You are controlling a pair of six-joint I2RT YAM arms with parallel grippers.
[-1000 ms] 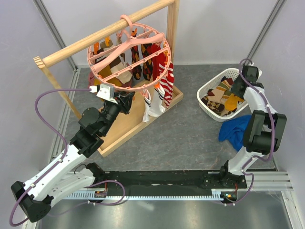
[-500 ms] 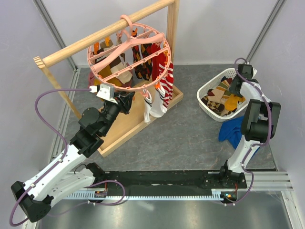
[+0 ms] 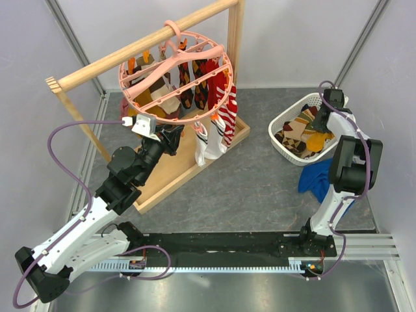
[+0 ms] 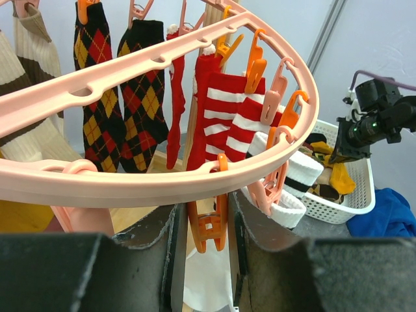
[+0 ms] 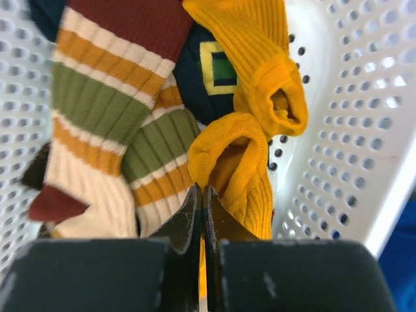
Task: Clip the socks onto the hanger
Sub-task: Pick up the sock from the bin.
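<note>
Grey tabletop (image 3: 260, 188) runs under both arms, with a wooden rail (image 3: 143, 47) standing at the back. Left gripper (image 4: 203, 207) has its jaws apart, one either side of an orange clip (image 4: 209, 229). The pink hanger (image 4: 156, 185) curves just above its fingers, and clipped socks (image 4: 221, 123) hang beyond it. Right gripper (image 5: 200, 198) is down in the white basket (image 5: 344, 130), jaws pinched together on a fold of mustard sock (image 5: 231, 162), with a striped sock (image 5: 97, 110) just beside.

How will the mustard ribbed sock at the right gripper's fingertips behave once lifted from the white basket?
The mustard ribbed sock is probably floppy: it lies folded and bunched. Likely light, and its ribbed knit should resist slipping.
</note>
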